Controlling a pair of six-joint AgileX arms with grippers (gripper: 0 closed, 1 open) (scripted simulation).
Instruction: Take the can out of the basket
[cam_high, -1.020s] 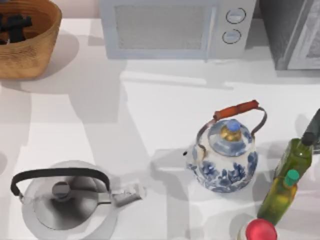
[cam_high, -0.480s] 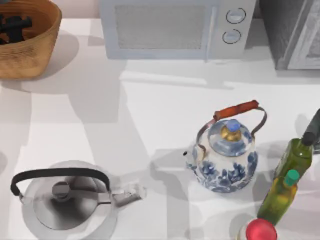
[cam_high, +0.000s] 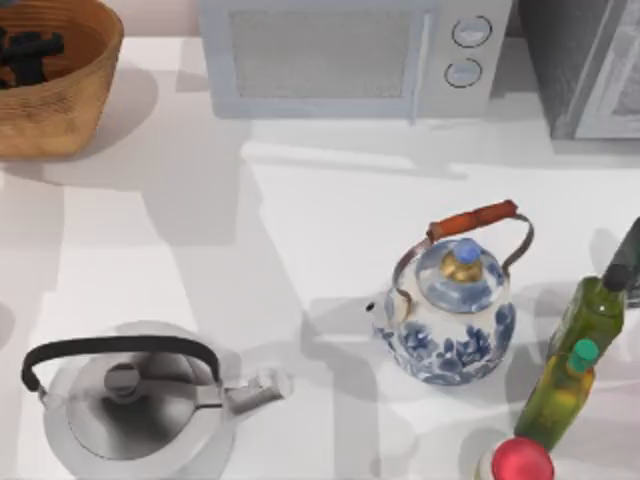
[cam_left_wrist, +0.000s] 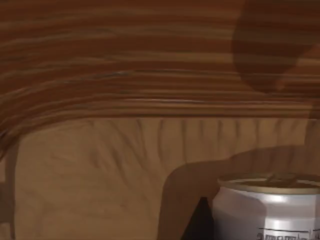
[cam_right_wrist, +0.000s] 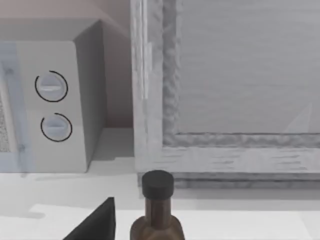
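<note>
Can (cam_left_wrist: 267, 210): upright inside basket (cam_high: 70, 100); left gripper (cam_high: 28, 52) above, claw state indeterminable. Risk: fingers nudge can, toppling it.

Silver-topped can (cam_left_wrist: 267, 207) upright inside tan wicker basket (cam_high: 60, 100) — table's far-left corner

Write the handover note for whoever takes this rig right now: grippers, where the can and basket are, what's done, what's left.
Left gripper: down inside the basket at the table's far left corner; whether its fingers are open or shut cannot be made out.
Right arm: parked at the table's right edge, by the olive-oil bottles.
Can: standing upright on the basket floor, close in front of the left wrist camera, near the woven wall.
Done: the left arm has reached into the basket.
Left: close on the can, lift it over the rim, set it on the table.
</note>
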